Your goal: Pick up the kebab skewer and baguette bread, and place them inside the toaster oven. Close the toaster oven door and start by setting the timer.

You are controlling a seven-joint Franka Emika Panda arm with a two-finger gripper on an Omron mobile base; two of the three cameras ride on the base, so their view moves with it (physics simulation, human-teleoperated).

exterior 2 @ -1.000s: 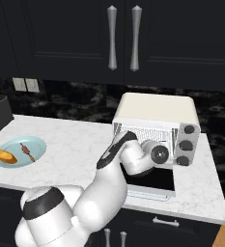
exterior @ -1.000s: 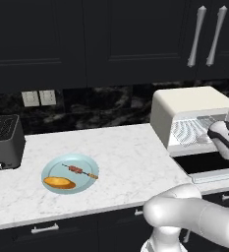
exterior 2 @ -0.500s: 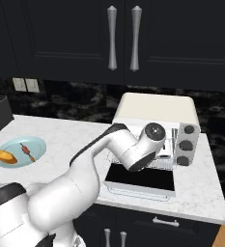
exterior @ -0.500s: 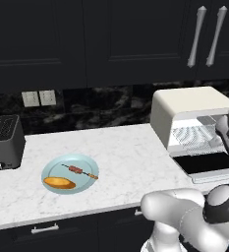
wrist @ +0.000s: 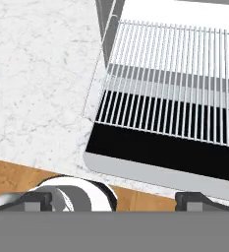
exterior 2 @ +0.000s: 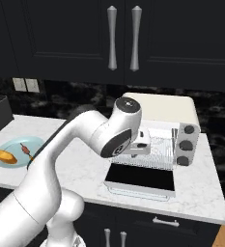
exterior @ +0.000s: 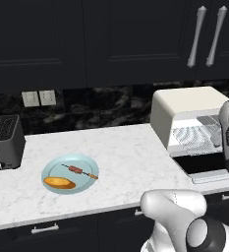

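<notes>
Hand view: toaster oven door (wrist: pixel 155 152) lies folded flat toward the counter's front edge, wire rack (wrist: pixel 170 78) drawn out above it. Gripper (wrist: pixel 113 202) spread wide, holding nothing, apparently touching nothing. Arm arches over the toaster oven (exterior 2: pixel 167 130), hand angled down. Kebab skewer (exterior: pixel 79 171) and baguette bread (exterior: pixel 59 182) rest on the blue plate (exterior: pixel 54 170) near the counter's (exterior: pixel 121 157) front-left.

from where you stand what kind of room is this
A home kitchen, rendered rather than real by the look of it. Dark cabinets hang over a white marble counter, which carries a slot toaster, a toaster oven with its door dropped open, and a plate of food.
</notes>
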